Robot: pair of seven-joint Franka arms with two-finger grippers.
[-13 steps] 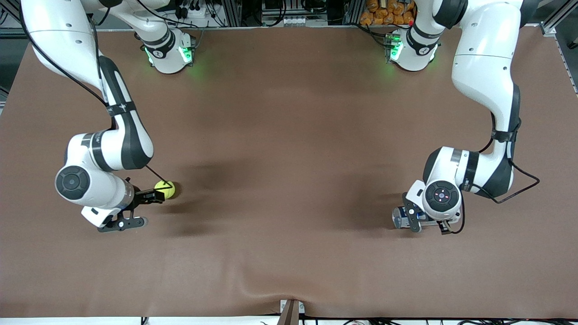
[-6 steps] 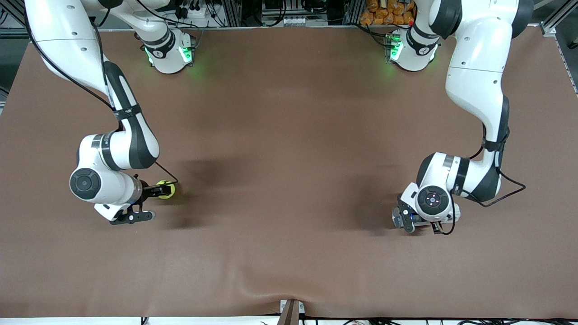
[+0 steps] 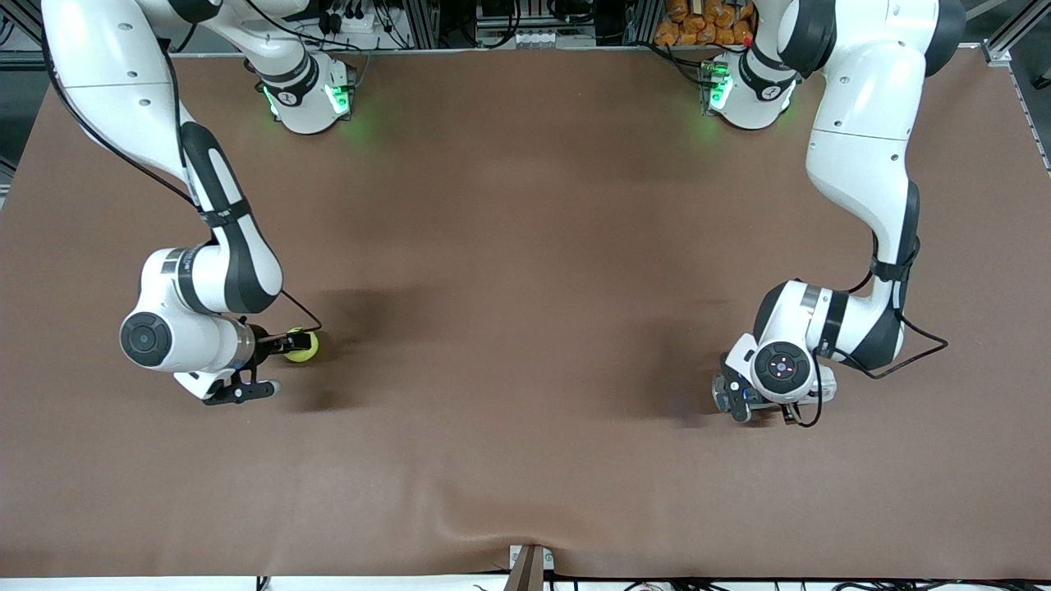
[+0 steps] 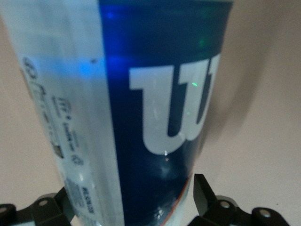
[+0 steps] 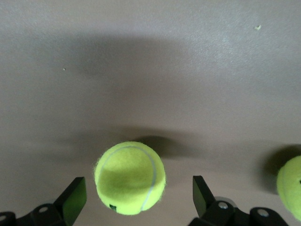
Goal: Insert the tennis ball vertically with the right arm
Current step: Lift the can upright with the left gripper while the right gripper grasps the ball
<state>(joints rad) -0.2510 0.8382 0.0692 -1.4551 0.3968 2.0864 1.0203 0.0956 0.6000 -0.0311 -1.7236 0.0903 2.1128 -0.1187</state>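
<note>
Right gripper (image 5: 136, 207) straddles tennis ball (image 5: 130, 177), fingers spread.

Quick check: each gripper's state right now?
Left gripper: open, fingers either side of the blue can.
Right gripper: open, straddling a tennis ball.

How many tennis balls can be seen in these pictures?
2. One tennis ball lies on the table between the open fingers of the right gripper. A second ball lies beside it, only partly seen in the right wrist view. More may be hidden.
</note>
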